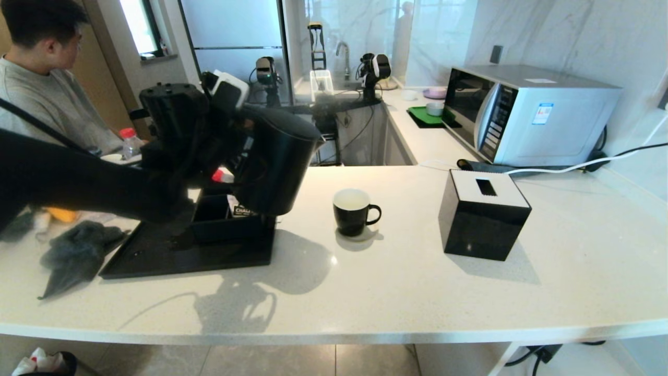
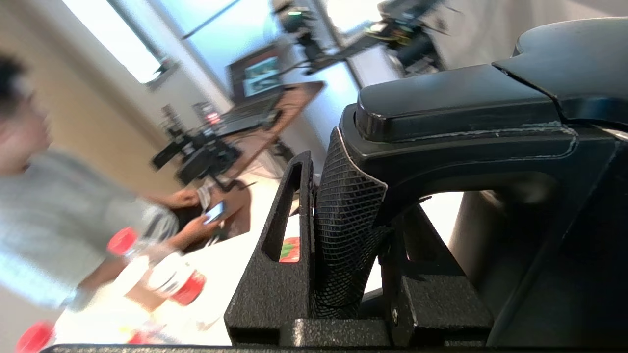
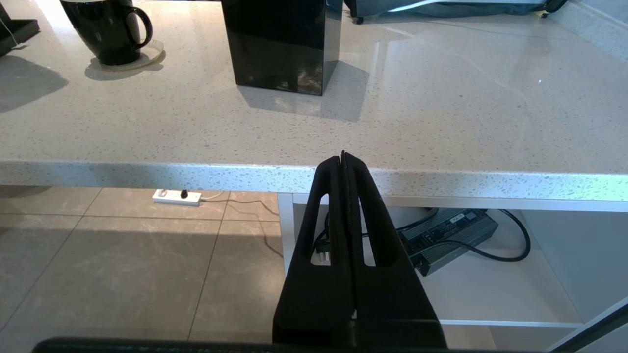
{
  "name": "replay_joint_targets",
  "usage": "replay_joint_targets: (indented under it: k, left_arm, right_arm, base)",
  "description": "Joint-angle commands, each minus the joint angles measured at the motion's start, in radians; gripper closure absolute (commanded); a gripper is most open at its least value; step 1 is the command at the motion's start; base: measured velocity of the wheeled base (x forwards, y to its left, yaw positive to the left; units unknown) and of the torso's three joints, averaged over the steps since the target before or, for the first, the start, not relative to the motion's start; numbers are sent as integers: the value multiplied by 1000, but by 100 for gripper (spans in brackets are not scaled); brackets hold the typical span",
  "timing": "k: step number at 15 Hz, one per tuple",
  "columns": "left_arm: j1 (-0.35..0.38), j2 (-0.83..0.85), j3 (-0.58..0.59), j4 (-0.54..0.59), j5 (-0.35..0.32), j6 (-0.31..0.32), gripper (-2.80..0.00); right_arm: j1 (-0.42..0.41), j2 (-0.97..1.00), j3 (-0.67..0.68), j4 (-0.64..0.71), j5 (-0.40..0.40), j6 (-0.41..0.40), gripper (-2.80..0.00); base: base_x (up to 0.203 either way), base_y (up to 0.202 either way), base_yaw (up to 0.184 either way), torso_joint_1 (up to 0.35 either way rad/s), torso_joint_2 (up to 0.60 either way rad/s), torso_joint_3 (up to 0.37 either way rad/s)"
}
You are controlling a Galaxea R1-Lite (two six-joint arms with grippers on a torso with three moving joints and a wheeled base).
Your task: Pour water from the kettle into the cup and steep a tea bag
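Since the pour needed height, the left gripper point(image 2: 343, 255) had its fingers clamped on the kettle point(image 1: 279, 162) handle, holding it tilted above the tray point(image 1: 156, 258), spout toward the cup point(image 1: 354, 211) mid-worktop. The right gripper point(image 3: 343, 162) sat pinched empty below the front edge.

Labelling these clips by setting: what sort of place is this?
Most likely a kitchen: a microwave on a pale stone counter, a sink tap behind, and a kettle held near a cup.
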Motion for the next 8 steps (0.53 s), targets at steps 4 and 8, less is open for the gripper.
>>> replay_joint_targets:
  k: [4,8]
  left_arm:
    - [82,-110,60,-5,39,-101,0]
    - [164,-224,204,-8,39,-163,0]
  right_arm:
    - [0,1,0,0,1,0,0]
    - [0,1,0,0,1,0,0]
  base:
    - [0,0,0,0,0,0]
    - [0,0,0,0,0,0]
